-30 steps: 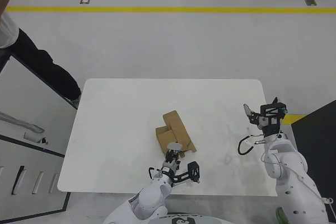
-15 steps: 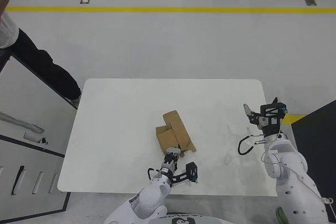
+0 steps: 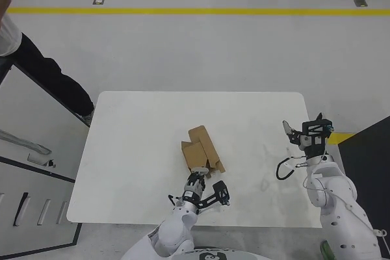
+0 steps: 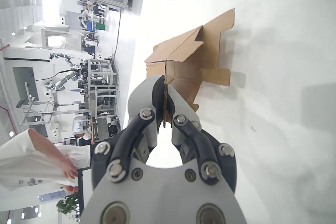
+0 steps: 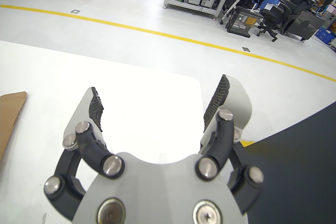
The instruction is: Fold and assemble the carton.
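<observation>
A brown cardboard carton (image 3: pixel 201 151) lies partly folded near the middle of the white table (image 3: pixel 136 130), with flaps sticking out. My left gripper (image 3: pixel 196 177) is at the carton's near edge, shut on a raised panel. In the left wrist view the carton (image 4: pixel 194 57) stands half opened, and the left gripper (image 4: pixel 164 93) pinches a thin cardboard edge between its dark pads. My right gripper (image 3: pixel 299 132) hangs over the table's right edge, well away from the carton. In the right wrist view the right gripper (image 5: pixel 160 99) is open with nothing between its fingers.
A grey cabinet (image 3: pixel 19 162) stands against the table's left side. A dark panel (image 3: pixel 377 162) lies beyond the right edge. A corner of the carton (image 5: pixel 10 114) shows in the right wrist view. A yellow floor line (image 3: pixel 201 11) runs behind the table.
My left gripper has risen slightly and closed on the carton flap, and the carton has tilted and moved a little with it. The right arm has stayed still.
</observation>
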